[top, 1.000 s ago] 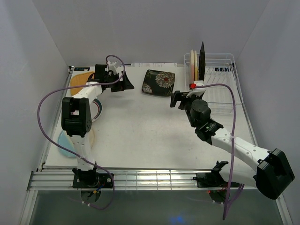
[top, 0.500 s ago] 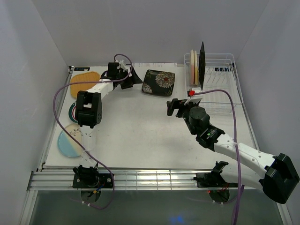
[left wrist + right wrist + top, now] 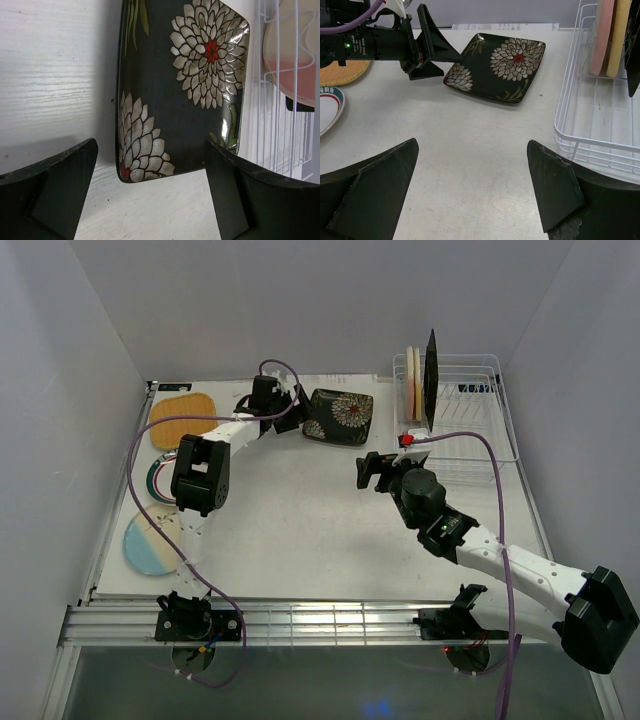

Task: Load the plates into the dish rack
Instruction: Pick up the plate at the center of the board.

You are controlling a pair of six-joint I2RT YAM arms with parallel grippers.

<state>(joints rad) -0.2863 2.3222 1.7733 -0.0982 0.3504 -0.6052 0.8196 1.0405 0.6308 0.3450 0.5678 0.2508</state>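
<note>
L gripper (image 3: 291, 411) is spread wide and empty. The black floral plate (image 3: 340, 416) lies flat just ahead of it, prob. being lined up for an edge grab. R gripper (image 3: 372, 470), also spread, is kept back; dish rack (image 3: 470, 445) to its right. Vs 1 s ago, L gripper was swung over from nr the orange plate (image 3: 182, 408).

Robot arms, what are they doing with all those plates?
They're loading plates into the dish rack, where three plates already stand upright. The left fingers are open at a corner of the black flowered plate lying flat on the table, not gripping it yet. The right fingers hang open and empty. An orange plate, a green-rimmed plate and a blue-cream plate wait on the left.
</note>
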